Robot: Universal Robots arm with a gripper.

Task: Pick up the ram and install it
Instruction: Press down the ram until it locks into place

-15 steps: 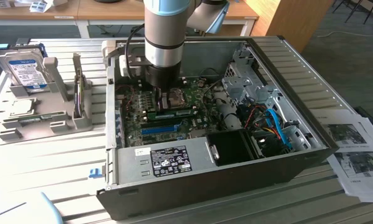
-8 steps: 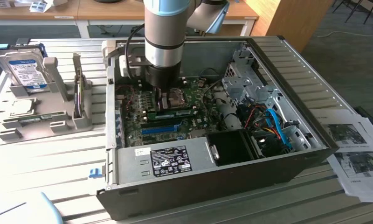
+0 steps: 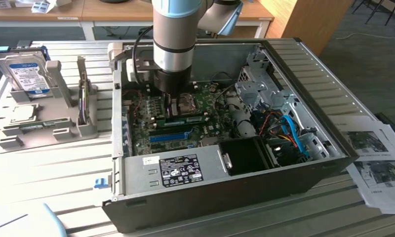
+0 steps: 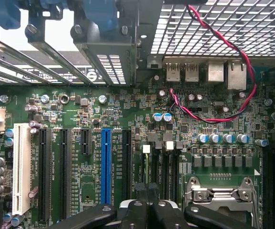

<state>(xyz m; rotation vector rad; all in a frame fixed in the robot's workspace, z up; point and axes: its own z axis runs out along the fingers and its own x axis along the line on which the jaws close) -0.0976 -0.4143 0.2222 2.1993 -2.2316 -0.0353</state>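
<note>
end effector clenched w/ nothing in it, low over mobo inside open pc case, ram sits seated in slot next to cpu socket, tight room btwn case walls

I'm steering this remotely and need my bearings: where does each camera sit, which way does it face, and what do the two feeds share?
Exterior view: off the arm, above and outside the open computer case, looking down into it; the arm reaches in over the motherboard.
Wrist view: on the wrist, inside the case, facing the motherboard close up; the shut gripper shows at the picture's edge.
Shared: the motherboard, its blue slot and the CPU socket.
</note>
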